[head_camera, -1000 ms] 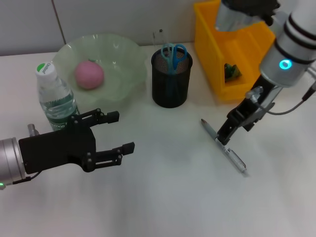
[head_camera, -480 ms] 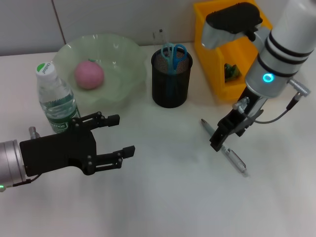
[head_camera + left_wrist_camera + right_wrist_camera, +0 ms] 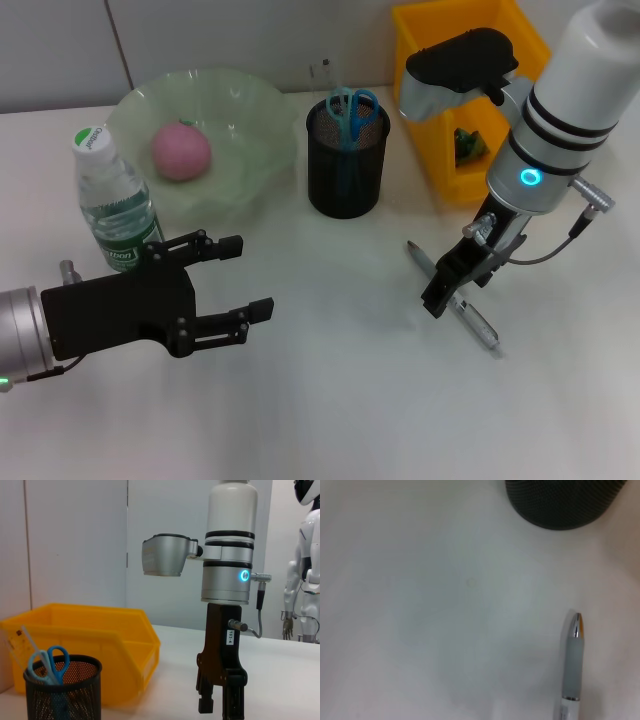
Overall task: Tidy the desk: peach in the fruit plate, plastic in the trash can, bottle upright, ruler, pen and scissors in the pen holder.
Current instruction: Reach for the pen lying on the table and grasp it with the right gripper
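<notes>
Right gripper [image 3: 437, 300] positioned over the middle of the pen [image 3: 455, 297], fingertips down at the barrel; still open astride it, not closed on it. Treat the pen as not yet grasped. Pen lying flat on the table [image 3: 330, 400], in front of the pen holder [image 3: 346, 160] and well apart from it, tip end directed roughly toward the holder.

Left gripper [image 3: 235, 280] hovering low over the near left part of the table, fingers spread wide, nothing between them. Idle at this moment.

Status of task items, judged from present layout:

- Peach [image 3: 181, 151]: resting inside the fruit plate [image 3: 255, 110]. Done.
- Bottle [image 3: 110, 200]: standing upright, green cap on top, just beside the near rim of the plate. Done.
- Scissors [image 3: 350, 108]: blue handles protruding from the holder. Done.
- Ruler [image 3: 327, 78]: thin clear strip rising at the rear of the holder, apparently the ruler; likely done.
- Plastic: something small and green visible inside the yellow bin [image 3: 470, 100], serving as the trash can; identity not certain, but no loose wrapper seen on the table. Probably done.
- Pen: not yet stowed. Sole remaining item.

Remaining work, as a judgement: secure the pen, lift, carry to the holder, drop in among the scissors and ruler.
</notes>
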